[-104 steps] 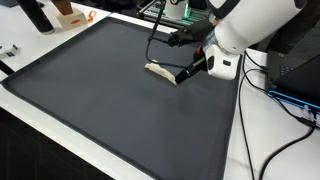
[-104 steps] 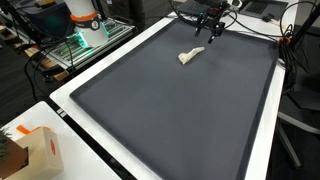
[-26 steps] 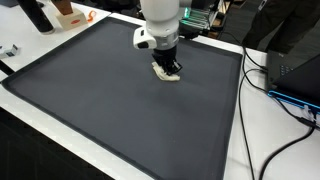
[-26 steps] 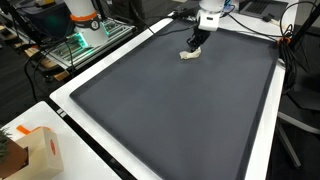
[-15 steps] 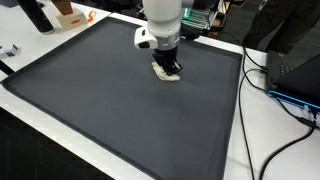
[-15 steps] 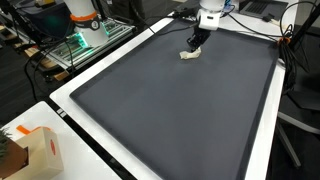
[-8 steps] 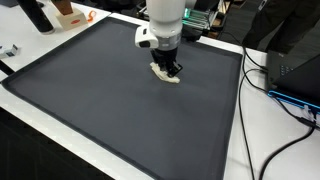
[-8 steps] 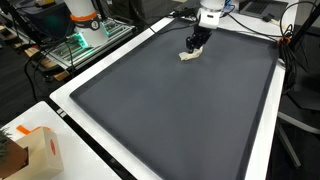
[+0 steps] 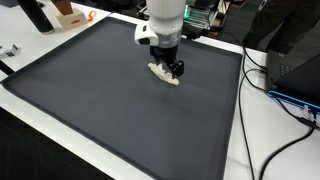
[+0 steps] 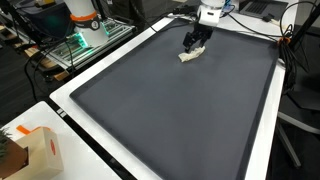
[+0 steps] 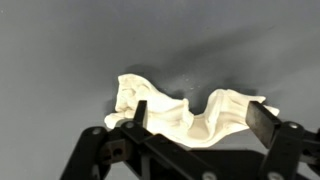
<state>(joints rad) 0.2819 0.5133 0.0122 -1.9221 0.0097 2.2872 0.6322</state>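
gripper point(image 11: 195, 110) spread wide astride crumpled white cloth point(image 11: 170, 113)

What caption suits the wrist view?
Open gripper over a crumpled white cloth lying on a dark grey mat.

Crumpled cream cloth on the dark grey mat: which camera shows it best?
The wrist view: the crumpled cream cloth fills mid-frame, folds clear, inside the open gripper. In both exterior views it is only a small pale patch, partly hidden under the gripper.

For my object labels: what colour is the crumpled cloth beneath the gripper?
The crumpled cloth is plain cream-white, no pattern; the wrist view shows it best.
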